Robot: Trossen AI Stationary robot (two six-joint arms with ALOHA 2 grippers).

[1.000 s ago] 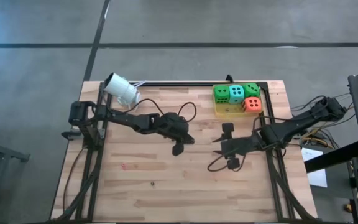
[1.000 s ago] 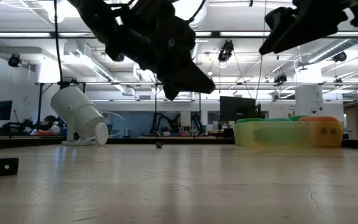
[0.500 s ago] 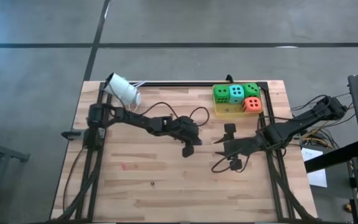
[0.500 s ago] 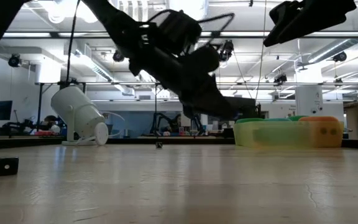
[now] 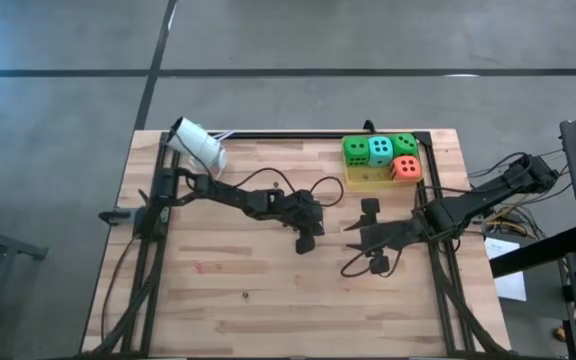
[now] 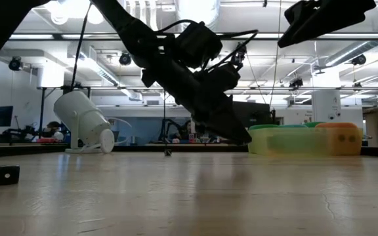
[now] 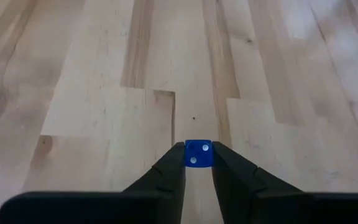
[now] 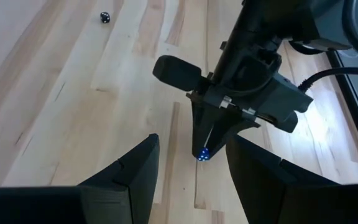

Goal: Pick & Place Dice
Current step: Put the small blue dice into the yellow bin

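L end effector (image 7: 198,163) grips small blue die (image 7: 198,154) at fingertips, low over mid surface (image 5: 218,290), tray (image 5: 368,178) w/ big dice (image 5: 380,151) lying beyond-right; R end effector (image 5: 361,232) open, empty, nearer tray.

Counted on one wooden bench (image 5: 228,310):

- Large soft dice, four, all in the tray: two green (image 5: 356,150) (image 5: 405,144), one teal (image 5: 380,150), one orange-red (image 5: 405,167).
- Yellow tray (image 5: 363,179), one.
- Small dice, three: one small blue die (image 7: 198,154), two pale pips on its near face; two small black dice (image 6: 7,174), on the boards.
- White cylinder (image 5: 196,143), one, tilted at a bench corner.
- Dark arms, two, each ending in one two-fingered hand: left hand (image 7: 198,148), right hand (image 8: 191,149); fingers, four in total.
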